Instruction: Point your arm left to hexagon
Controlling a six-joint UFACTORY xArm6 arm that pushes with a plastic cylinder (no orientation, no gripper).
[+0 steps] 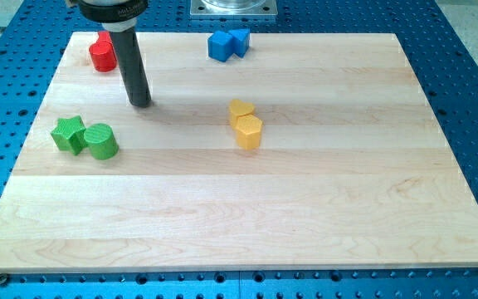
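Note:
A yellow hexagon block (249, 132) lies near the middle of the wooden board (305, 208). A second yellow block (241, 110), heart-like in shape, touches it on its upper side. My tip (140, 104) rests on the board well to the view's left of both yellow blocks, slightly higher than the hexagon and apart from every block. The dark rod rises from the tip to the view's top left.
A green star (68, 133) and a green cylinder (102, 141) sit together below and left of my tip. A red block (102, 54) lies at the top left, partly hidden by the rod. Two blue blocks (226, 43) touch at the top centre.

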